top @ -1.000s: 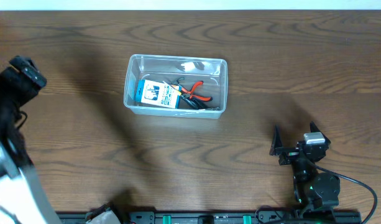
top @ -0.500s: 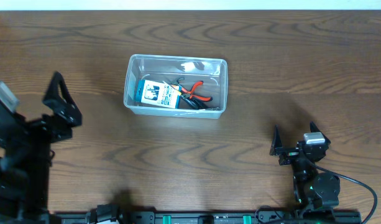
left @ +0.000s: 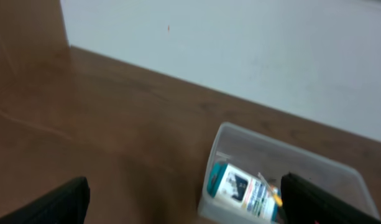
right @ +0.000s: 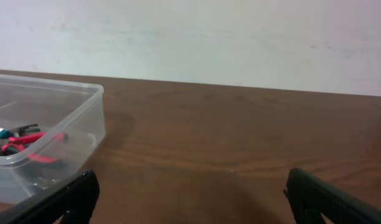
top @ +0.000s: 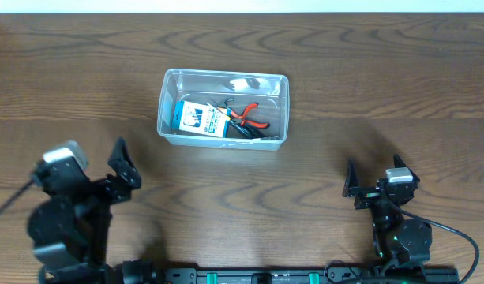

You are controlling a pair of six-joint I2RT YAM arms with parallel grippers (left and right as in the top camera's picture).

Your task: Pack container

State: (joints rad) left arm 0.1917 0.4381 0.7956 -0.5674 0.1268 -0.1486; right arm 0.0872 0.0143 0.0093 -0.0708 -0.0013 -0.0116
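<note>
Clear see-through plastic rectangular container (top: 196, 85) with rounded corners and a rim sits on the dark brown wooden table (top: 344, 79), somewhat left of the middle and nearer the far edge than the near one. Inside it, a small blue-and-white box (top: 199, 118) lies against the left end, and a pair of red-handled pliers (top: 248, 116) lies just beside the box toward the right end. A small pale item (top: 243, 81) rests along the far wall; what it is cannot be told.

Near the table's near-left corner the left gripper (left: 184, 198) hangs above the bare wood, its jaws spread wide with nothing between them, well apart from the container. Its wrist view looks across the table at the bin's near left corner.

By the near edge, right of the middle, the right gripper (top: 373, 177) likewise stands wide apart and empty, well clear of the container's right end.
</note>
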